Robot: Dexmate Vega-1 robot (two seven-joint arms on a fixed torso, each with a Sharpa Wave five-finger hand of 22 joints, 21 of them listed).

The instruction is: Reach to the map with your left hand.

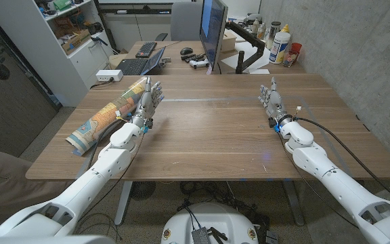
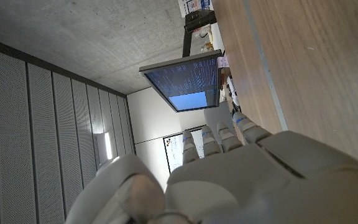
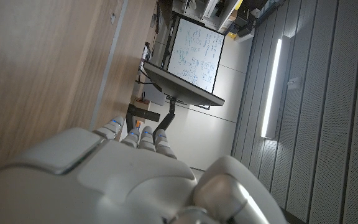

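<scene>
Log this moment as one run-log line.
left hand: open, beside map, contact unclear | right hand: open, idle above table

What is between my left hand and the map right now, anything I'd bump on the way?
Nothing visible. In the head view the left hand is open, fingers up, right beside the rolled map, at its inner edge. No object lies between them; whether they already touch is unclear.

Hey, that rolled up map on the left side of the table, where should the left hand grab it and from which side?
Probably around the middle of the map, coming from its right side. It lies as a long loose roll, running from the near left table edge toward the far middle, and the left hand stands right beside its far half, fingers apart. The near end flares open, so it looks less firm to grip.
</scene>
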